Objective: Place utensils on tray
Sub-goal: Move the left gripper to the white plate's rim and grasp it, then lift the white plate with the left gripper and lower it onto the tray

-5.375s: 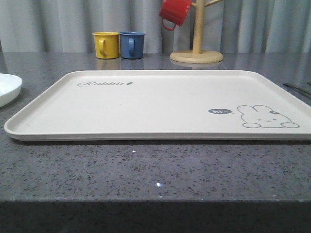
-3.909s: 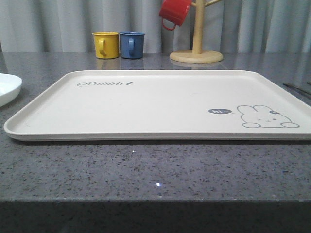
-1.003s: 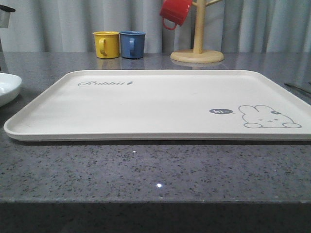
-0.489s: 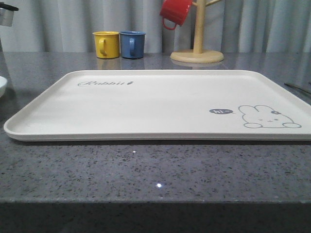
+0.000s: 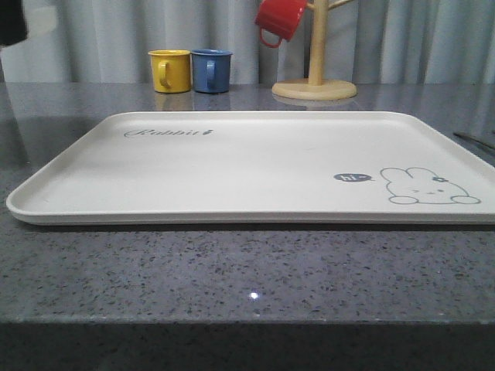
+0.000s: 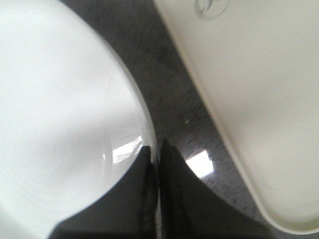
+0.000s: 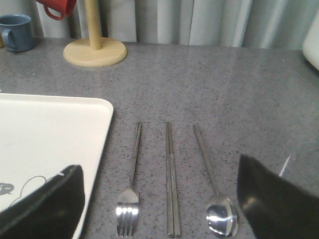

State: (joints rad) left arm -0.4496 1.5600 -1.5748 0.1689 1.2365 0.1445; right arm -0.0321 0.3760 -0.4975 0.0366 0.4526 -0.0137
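Three silver utensils lie side by side on the grey counter right of the tray: a fork (image 7: 130,184), a pair of chopsticks (image 7: 171,179) and a spoon (image 7: 212,179). My right gripper (image 7: 158,169) hovers open over them, its dark fingers (image 7: 45,204) wide apart on either side and touching none. Just the handle ends (image 5: 473,139) poke in at the front view's right edge. The cream tray (image 5: 247,162) carries nothing. My left gripper (image 6: 158,149) is shut on the rim of a white plate (image 6: 60,109), left of the tray (image 6: 259,89).
A yellow mug (image 5: 169,71) and a blue mug (image 5: 210,70) stand behind the tray. A wooden mug tree (image 5: 315,81) holds a red mug (image 5: 280,19) at the back. A dark part of my left arm (image 5: 11,19) shows at the upper left.
The white plate has gone out of the front view. The left arm has come in at the upper left corner. The tray has stayed put.
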